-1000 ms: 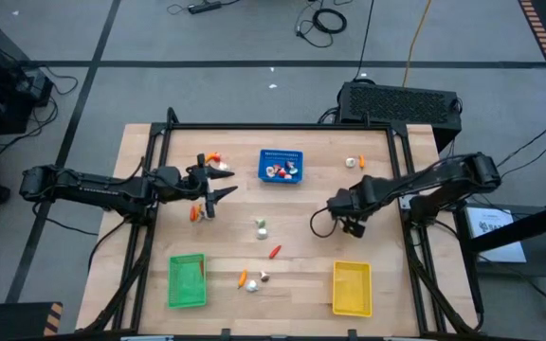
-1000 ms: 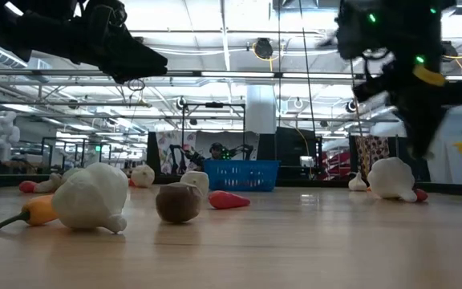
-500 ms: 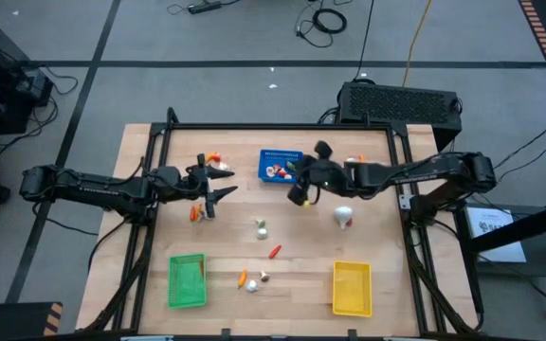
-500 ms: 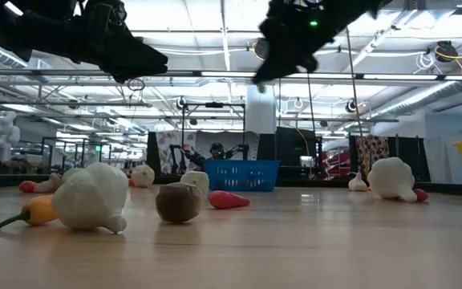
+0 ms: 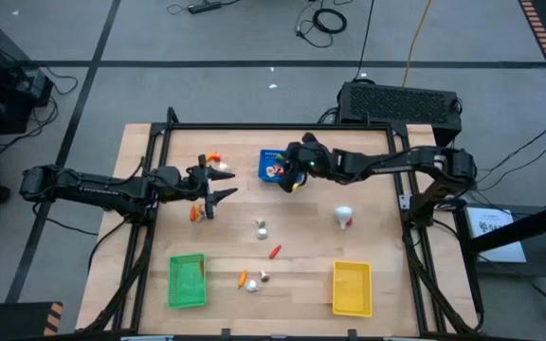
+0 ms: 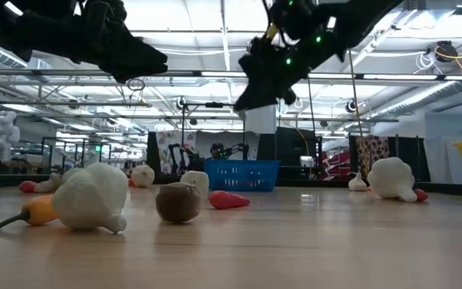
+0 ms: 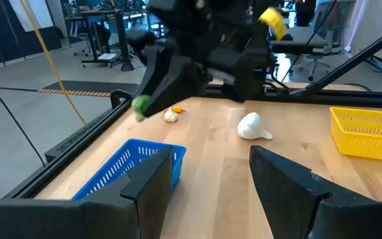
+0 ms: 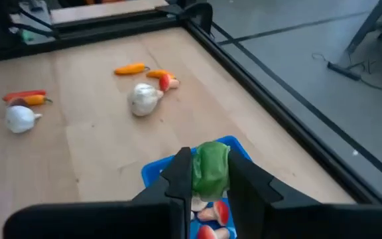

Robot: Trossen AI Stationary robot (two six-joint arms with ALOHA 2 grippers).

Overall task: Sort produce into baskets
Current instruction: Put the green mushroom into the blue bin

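The wooden table (image 5: pixel 301 265) is dotted with toy veggies. My right gripper (image 8: pixel 211 174) has swung over and now hangs above the blue basket (image 5: pixel 271 167), pinching a green piece (image 8: pixel 211 169). Next, I let go. My left gripper (image 5: pixel 218 182) waits open, far off.

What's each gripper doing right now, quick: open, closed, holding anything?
Left gripper: open, empty, waiting above the table's left side.
Right gripper: shut on a small green piece, above the blue basket.
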